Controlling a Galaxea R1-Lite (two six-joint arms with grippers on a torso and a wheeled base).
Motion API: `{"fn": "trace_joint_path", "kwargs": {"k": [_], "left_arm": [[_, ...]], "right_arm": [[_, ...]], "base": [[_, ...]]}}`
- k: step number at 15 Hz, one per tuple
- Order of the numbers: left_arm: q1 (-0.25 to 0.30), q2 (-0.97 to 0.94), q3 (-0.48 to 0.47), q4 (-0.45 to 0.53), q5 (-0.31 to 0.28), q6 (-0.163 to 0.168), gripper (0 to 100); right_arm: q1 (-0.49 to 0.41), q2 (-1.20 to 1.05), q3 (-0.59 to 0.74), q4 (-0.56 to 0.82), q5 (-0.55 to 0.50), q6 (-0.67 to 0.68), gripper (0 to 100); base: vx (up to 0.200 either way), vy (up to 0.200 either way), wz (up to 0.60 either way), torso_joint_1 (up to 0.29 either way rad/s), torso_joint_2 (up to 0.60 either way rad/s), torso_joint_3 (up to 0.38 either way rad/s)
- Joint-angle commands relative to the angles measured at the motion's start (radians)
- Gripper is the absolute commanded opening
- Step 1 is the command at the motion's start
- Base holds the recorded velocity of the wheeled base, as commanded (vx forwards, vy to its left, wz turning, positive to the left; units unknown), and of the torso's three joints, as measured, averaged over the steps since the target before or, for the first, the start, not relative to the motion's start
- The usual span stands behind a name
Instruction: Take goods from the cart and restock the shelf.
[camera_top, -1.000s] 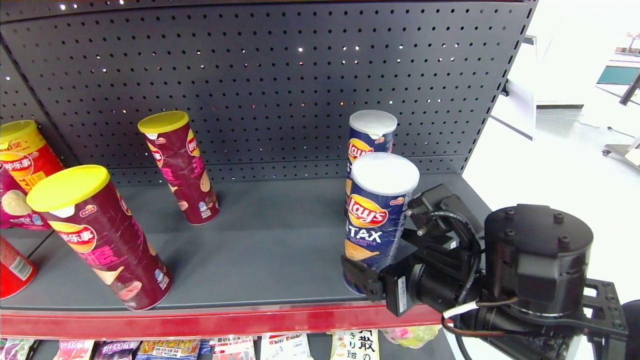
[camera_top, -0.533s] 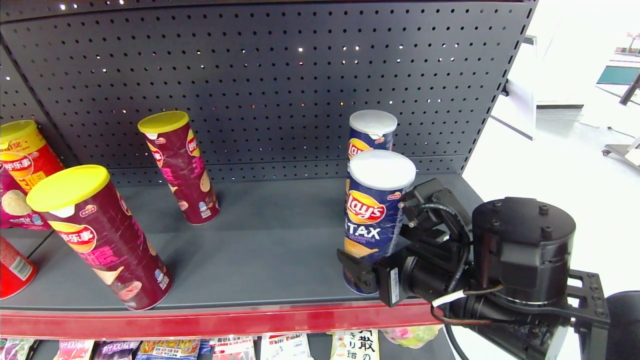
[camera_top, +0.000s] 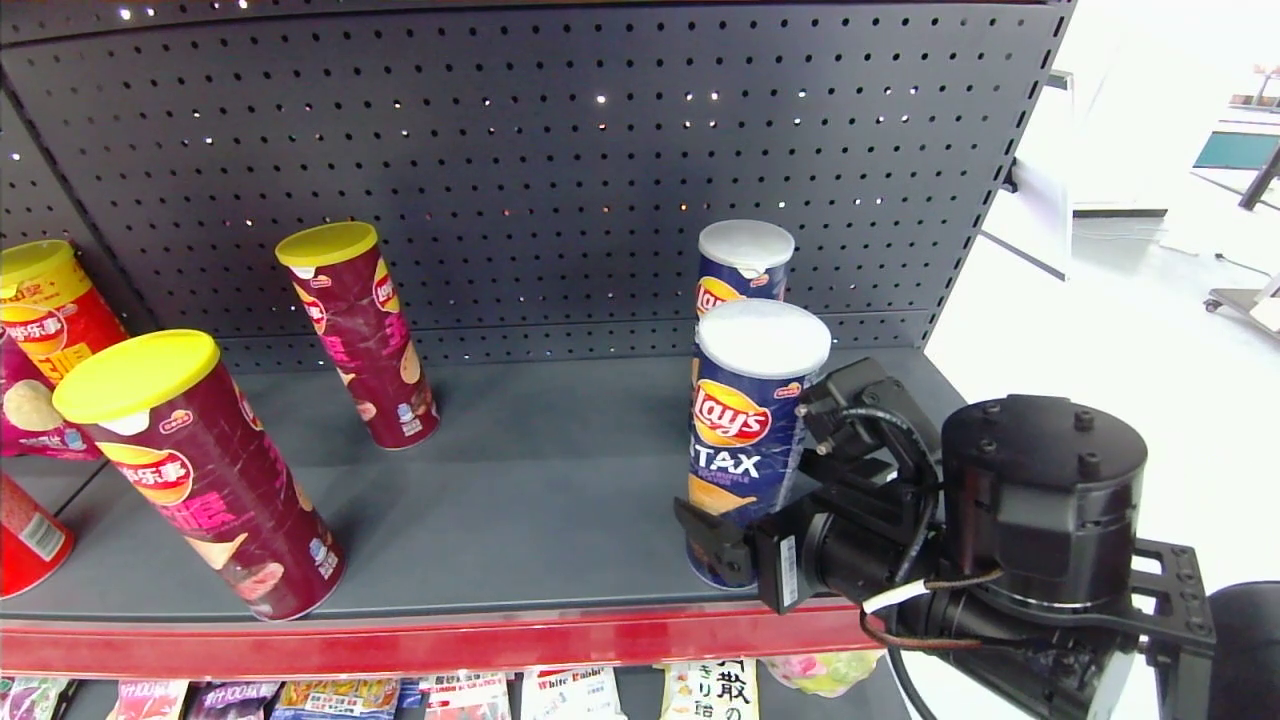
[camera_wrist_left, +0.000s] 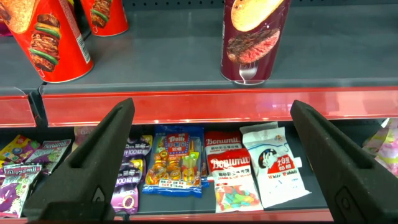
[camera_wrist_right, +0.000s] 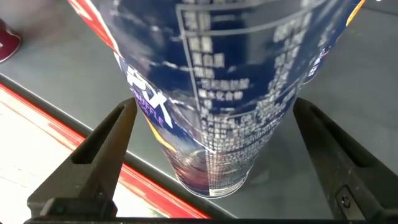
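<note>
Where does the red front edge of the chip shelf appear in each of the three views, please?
Head view: the red front edge runs across the bottom, just below the blue can.
Left wrist view: the edge lies between the standing cans and the snack bags.
Right wrist view: it slants past the blue can's base.
Shared landmark: the grey shelf board directly behind it.

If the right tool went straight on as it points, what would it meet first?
The front blue can, standing between the right tool's open fingers; probably contact almost at once.
</note>
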Motion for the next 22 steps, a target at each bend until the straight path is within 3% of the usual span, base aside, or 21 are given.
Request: {"fn": "trace_joint_path", "kwargs": {"k": [1,4,5,17,20,22], "left_arm": [[0.000,0.000,0.000,0.000,0.001,0.000,100],[0.000,0.000,0.000,0.000,0.001,0.000,100],[0.000,0.000,0.000,0.000,0.001,0.000,100],[0.000,0.000,0.000,0.000,0.001,0.000,100],[0.000,0.000,0.000,0.000,0.001,0.000,100],[0.000,0.000,0.000,0.000,0.001,0.000,100]], "right_arm": [[0.001,-0.001,0.005,0.001,0.000,-0.001,100],[0.001,-0.004,0.025,-0.002,0.000,0.000,100],[0.002,-0.006,0.032,-0.006,0.000,0.000,0],[0.002,-0.055,0.042,-0.006,0.015,-0.021,0],[-0.041,-0.075,0.057,-0.002,0.107,-0.046,0],[-0.104,-0.087,0.054,-0.006,0.239,-0.115,0]], "base": [[0.000,0.000,0.00,0.000,0.00,0.000],[0.000,0.000,0.00,0.000,0.00,0.000],[0.000,0.000,0.00,0.000,0.00,0.000],[0.000,0.000,0.00,0.000,0.00,0.000],[0.000,0.000,0.00,0.000,0.00,0.000],[0.000,0.000,0.00,0.000,0.00,0.000]]}}
